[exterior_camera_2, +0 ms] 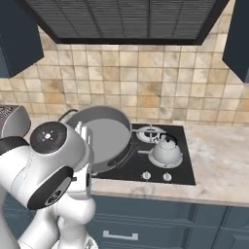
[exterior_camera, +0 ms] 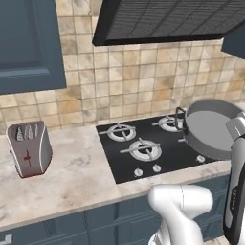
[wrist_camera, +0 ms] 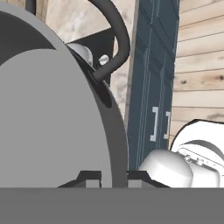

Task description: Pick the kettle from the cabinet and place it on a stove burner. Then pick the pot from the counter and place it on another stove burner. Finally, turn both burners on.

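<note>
1. Tiled kitchen wall behind, range hood (exterior_camera_2: 126, 19) overhead, and the black cooktop (exterior_camera: 115, 158) set in the marbled counter (exterior_camera: 62, 177); seen from the left base camera a knife block stands at about 9 o'clock from the cooktop.
2. My fingers (wrist_camera: 113, 177) are nearly pressed together, pinching the rim of the pot (exterior_camera_2: 104, 136). In the hand view the rim wall runs straight down between the two dark tips.
3. The pot hangs tilted, its open inside turned toward the cameras, above the cooktop's edge; in the left base view it sits at 3 o'clock from the burners (exterior_camera: 143, 149).
4. The kettle (exterior_camera_2: 165, 151) already rests on a burner, at about 3 o'clock from the pot in the right base view, near but apart.
5. Risk: a thin rim pinch on a wide, tilted pot may let it swing or slip free as I lower it.
6. Risk: setting it down tilted could land one edge first, so it skids off the grate.
7. Risk: drifting toward the kettle could knock it, or the pot's loop handle (wrist_camera: 114, 41) could catch on a grate.
</note>
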You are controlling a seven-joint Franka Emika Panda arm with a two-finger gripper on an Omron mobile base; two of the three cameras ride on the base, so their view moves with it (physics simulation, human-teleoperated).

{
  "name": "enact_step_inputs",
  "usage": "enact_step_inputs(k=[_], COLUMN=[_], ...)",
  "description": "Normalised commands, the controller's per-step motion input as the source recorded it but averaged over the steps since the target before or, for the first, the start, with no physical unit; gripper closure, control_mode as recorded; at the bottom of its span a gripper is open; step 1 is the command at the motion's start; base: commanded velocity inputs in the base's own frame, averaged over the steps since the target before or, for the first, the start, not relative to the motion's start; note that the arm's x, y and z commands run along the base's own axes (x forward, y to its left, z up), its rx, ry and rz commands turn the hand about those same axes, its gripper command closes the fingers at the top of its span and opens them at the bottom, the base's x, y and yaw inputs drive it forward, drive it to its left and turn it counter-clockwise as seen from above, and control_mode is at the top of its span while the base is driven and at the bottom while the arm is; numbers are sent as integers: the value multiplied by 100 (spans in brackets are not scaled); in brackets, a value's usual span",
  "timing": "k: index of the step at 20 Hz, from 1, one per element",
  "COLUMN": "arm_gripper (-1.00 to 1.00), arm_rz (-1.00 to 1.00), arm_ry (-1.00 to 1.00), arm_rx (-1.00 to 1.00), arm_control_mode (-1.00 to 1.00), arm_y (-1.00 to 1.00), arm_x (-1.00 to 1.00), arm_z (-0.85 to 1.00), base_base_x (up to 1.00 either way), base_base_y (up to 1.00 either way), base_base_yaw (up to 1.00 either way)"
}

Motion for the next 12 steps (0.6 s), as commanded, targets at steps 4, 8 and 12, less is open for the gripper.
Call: enact_step_inputs(k=[4, 8, 12], arm_gripper=[100, 100, 100], arm_rz=[0, 0, 0], arm_ry=[0, 0, 0], arm_rx=[0, 0, 0], arm_control_mode=[100, 100, 100], arm_y=[0, 0, 0], arm_x=[0, 0, 0], arm_z=[0, 0, 0], base_base_x=[46, 28, 16], base_base_y=[10, 13, 11], base_base_yaw=[0, 0, 0])
